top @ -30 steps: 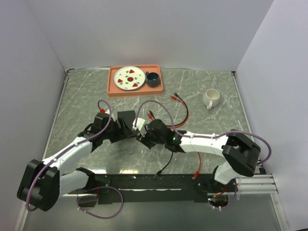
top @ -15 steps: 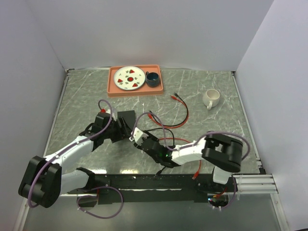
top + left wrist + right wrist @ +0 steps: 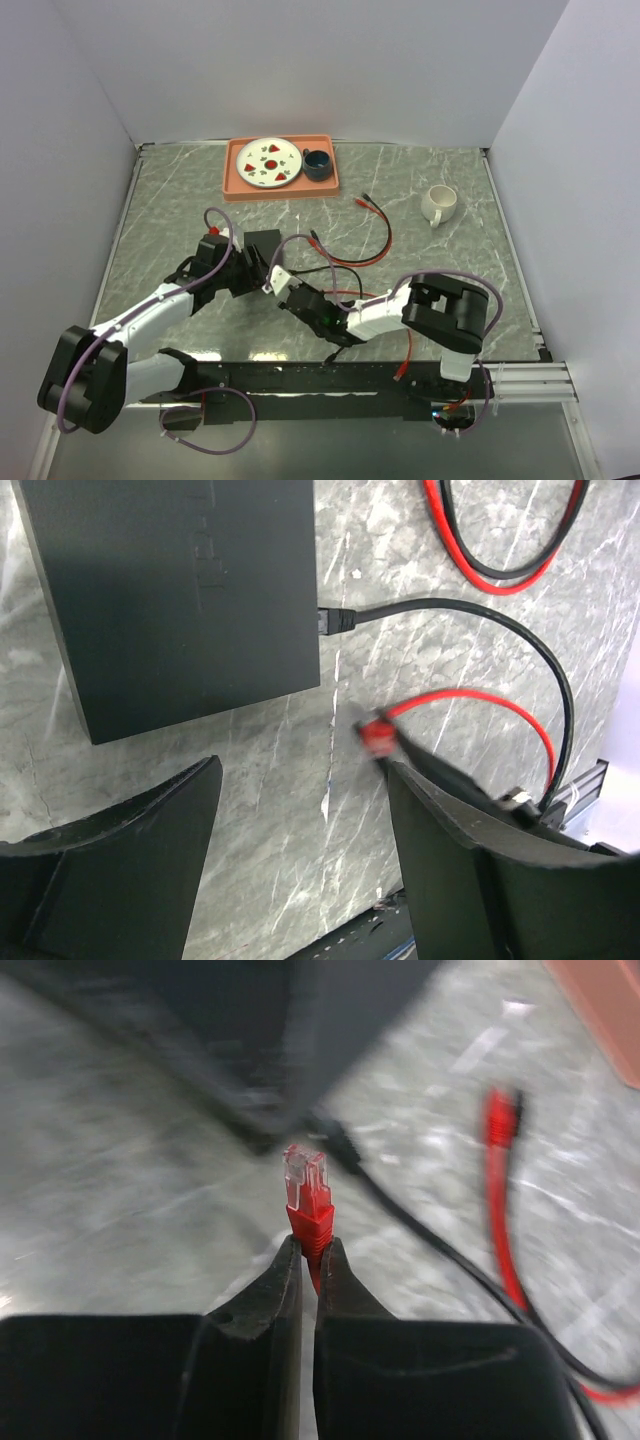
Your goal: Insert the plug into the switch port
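Right jaws clench the red plug (image 3: 307,1200) beside the switch (image 3: 170,590); left jaws gape.

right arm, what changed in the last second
The right arm folded back; the right hand shifted left and closed on the red plug. The left hand stayed open beside the switch; the tray and white cup did not move.

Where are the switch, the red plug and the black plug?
switch (image 3: 170,590), left wrist view, middle of its top.
red plug (image 3: 311,1216), right wrist view, red boot under clear tip.
black plug (image 3: 336,620), left wrist view, boot at the switch's side.
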`<state>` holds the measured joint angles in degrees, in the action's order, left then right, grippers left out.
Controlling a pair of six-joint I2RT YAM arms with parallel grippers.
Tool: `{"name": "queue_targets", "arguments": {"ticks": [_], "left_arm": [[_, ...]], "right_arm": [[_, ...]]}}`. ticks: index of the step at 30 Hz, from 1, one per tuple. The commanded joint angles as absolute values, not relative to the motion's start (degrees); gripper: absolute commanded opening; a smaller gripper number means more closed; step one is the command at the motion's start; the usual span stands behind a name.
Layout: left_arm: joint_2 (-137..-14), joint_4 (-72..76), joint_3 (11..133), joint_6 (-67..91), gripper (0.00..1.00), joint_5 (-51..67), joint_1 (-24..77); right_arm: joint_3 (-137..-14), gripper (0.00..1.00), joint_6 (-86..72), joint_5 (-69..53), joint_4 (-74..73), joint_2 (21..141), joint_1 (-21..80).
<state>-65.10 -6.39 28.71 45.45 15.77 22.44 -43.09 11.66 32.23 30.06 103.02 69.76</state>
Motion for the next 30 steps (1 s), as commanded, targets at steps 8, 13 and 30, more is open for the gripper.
{"name": "queue_targets", "arguments": {"ticks": [8, 13, 30], "left_arm": [[-58.11, -6.33, 29.18, 38.41, 0.72, 16.43, 22.50], [-51.25, -3.87, 26.73, 36.30, 0.69, 20.91, 22.50], [-51.76, 5.79, 24.52, 35.16, 0.53, 28.21, 26.71]], "right_arm": [[-49.39, 0.00, 13.10, -5.25, 7.92, 91.07, 60.84], [-55.10, 0.00, 12.57, -27.57, -3.33, 90.79, 53.18], [-57.30, 0.00, 14.59, -38.93, -8.61, 89.03, 49.83]]}}
